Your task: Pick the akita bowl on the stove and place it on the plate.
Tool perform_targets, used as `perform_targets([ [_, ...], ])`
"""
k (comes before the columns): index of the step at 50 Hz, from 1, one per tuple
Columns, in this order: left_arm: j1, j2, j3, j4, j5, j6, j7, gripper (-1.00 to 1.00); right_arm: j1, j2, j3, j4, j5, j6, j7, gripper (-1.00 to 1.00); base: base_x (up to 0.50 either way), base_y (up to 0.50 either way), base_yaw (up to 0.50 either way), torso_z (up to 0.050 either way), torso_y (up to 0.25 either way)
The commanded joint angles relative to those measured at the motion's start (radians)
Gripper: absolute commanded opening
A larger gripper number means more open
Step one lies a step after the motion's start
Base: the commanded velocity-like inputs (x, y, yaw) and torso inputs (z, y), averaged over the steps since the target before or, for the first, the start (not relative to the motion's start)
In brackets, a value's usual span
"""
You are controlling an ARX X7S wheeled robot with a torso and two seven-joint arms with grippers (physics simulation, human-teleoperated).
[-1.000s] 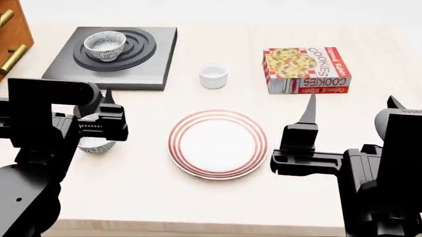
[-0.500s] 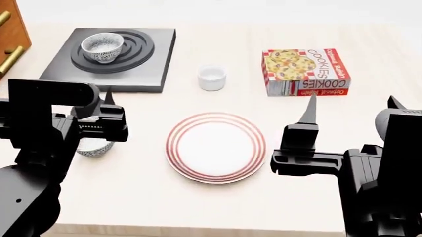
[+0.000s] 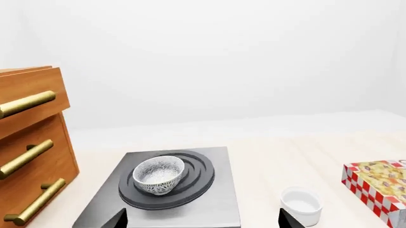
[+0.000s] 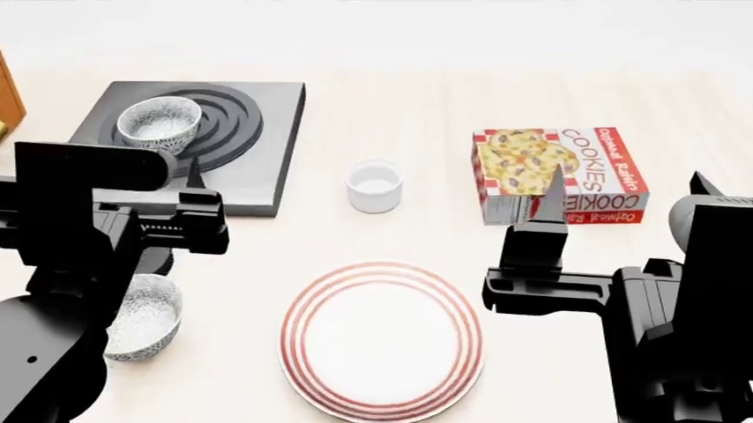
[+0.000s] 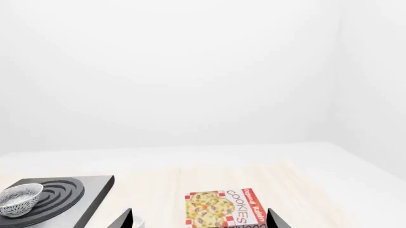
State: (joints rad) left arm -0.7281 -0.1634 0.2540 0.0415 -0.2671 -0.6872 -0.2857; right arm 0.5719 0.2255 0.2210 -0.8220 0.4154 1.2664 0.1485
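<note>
Akita bowl (image 4: 157, 124), small, white and grey-speckled, sits on the ring burner of the flat dark-grey stove (image 4: 253, 172), upper left of the head view. Left hand (image 4: 189, 207) and right hand (image 4: 623, 198) both hang apart and empty. A twin speckled bowl (image 4: 141, 315), lower left near the red-ringed white plate (image 4: 383, 342), could be taken by mistake; the left wrist view misses it.

Head view has shifted: plate (image 4: 383, 342) now lies lower, between both grippers; stove (image 4: 253, 150) and second bowl (image 4: 141, 315) likewise nearer.
</note>
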Motion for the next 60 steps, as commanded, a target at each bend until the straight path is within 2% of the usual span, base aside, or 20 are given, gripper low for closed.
perform_targets([
  [1, -0.003, -0.004, 0.003, -0.007, -0.006, 0.006, -0.003, 1.00, -0.003, 0.003, -0.001, 0.004, 0.006, -0.006, 0.005, 1.00, 0.36, 0.00, 0.00, 0.000, 0.000],
  [60, -0.014, -0.032, 0.028, 0.015, -0.037, -0.008, -0.018, 1.00, 0.002, 0.015, 0.002, 0.002, 0.048, 0.001, 0.036, 1.00, 0.36, 0.00, 0.00, 0.000, 0.001],
])
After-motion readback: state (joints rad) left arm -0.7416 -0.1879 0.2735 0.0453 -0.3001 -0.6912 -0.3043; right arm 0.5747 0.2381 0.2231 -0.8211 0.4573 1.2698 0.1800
